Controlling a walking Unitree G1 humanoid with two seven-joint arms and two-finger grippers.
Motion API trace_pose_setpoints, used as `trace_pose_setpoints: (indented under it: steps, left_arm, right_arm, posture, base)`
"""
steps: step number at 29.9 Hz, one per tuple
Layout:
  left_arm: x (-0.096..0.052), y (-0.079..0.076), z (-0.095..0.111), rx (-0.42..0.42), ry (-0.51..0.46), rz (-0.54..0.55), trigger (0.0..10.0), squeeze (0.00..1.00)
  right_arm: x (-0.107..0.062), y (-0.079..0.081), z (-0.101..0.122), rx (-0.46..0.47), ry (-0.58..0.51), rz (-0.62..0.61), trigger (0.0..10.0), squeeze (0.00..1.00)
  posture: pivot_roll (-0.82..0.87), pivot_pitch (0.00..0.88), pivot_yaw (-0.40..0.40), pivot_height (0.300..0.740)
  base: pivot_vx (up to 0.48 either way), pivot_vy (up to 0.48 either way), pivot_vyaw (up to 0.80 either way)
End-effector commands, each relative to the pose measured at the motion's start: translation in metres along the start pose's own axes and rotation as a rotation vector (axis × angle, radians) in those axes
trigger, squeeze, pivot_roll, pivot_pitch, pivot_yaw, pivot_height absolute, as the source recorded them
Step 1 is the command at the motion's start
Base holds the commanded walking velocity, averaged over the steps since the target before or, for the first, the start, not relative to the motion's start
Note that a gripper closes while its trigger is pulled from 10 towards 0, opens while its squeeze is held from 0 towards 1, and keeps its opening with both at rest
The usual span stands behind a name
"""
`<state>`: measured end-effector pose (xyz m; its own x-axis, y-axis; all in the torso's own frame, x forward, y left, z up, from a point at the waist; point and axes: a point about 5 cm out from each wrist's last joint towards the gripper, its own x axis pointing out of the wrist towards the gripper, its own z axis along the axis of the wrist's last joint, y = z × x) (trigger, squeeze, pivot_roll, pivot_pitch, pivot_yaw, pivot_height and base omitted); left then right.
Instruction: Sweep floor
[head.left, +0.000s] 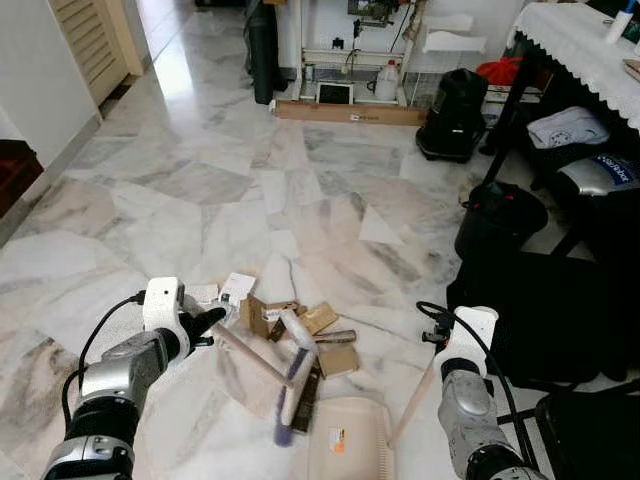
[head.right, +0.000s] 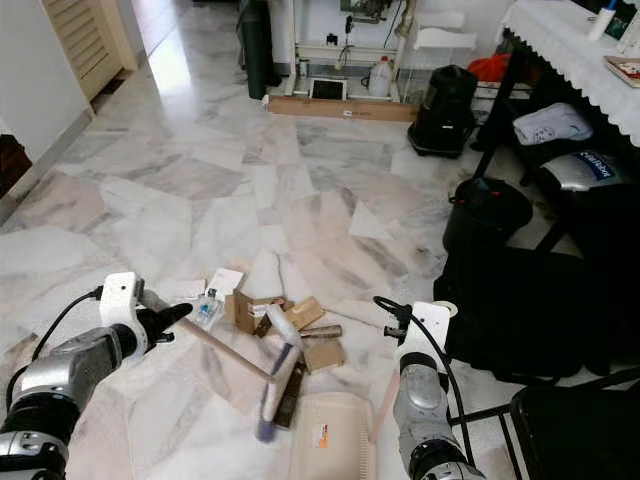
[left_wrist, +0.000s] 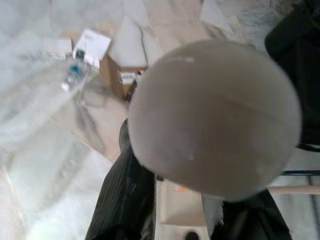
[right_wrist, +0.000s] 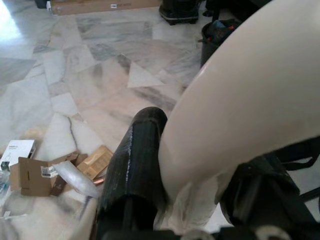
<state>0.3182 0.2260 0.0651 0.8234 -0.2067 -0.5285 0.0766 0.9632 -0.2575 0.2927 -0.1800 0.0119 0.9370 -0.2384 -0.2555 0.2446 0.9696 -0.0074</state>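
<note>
Marble floor holds cardboard scraps beside the dustpan; left gripper clamps the broom, right gripper clamps the dustpan handle: short strokes inward seem best.

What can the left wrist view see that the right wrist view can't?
Left wrist view: the round end of the broom handle up close, with the dustpan tray beneath it. Right wrist view: the cream dustpan handle up close, a black container and a long flat carton far off. Both: the marble floor, the brown cardboard box and the white box.
</note>
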Motion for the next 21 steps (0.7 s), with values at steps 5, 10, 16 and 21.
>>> trace_pose_setpoints:
  steps: [5, 10, 16, 21]
  left_arm:
    - [-0.002, -0.003, -0.013, -0.078, 0.130, -0.047, 10.0, 0.00]
    - [-0.006, -0.001, -0.008, -0.062, 0.135, -0.014, 10.0, 0.00]
    - [-0.017, -0.004, 0.008, 0.086, 0.136, -0.030, 10.0, 0.00]
    - [-0.027, -0.011, 0.016, 0.177, 0.124, -0.131, 10.0, 0.00]
  right_arm:
    - [-0.002, 0.001, -0.008, 0.007, 0.048, -0.004, 10.0, 0.00]
    - [-0.002, 0.001, -0.008, 0.004, 0.050, 0.000, 10.0, 0.00]
    - [-0.002, 0.002, -0.008, 0.003, 0.051, 0.001, 10.0, 0.00]
    - [-0.002, 0.002, -0.007, 0.003, 0.052, 0.001, 10.0, 0.00]
  posture:
    - [0.01, 0.045, -0.035, 0.740]
    - [0.01, 0.051, -0.039, 0.740]
    - [0.02, 0.054, -0.042, 0.740]
    - [0.02, 0.056, -0.043, 0.740]
  base:
    - [0.000, 0.000, 0.00]
    - [0.000, 0.000, 0.00]
    - [0.000, 0.000, 0.00]
    - [0.000, 0.000, 0.00]
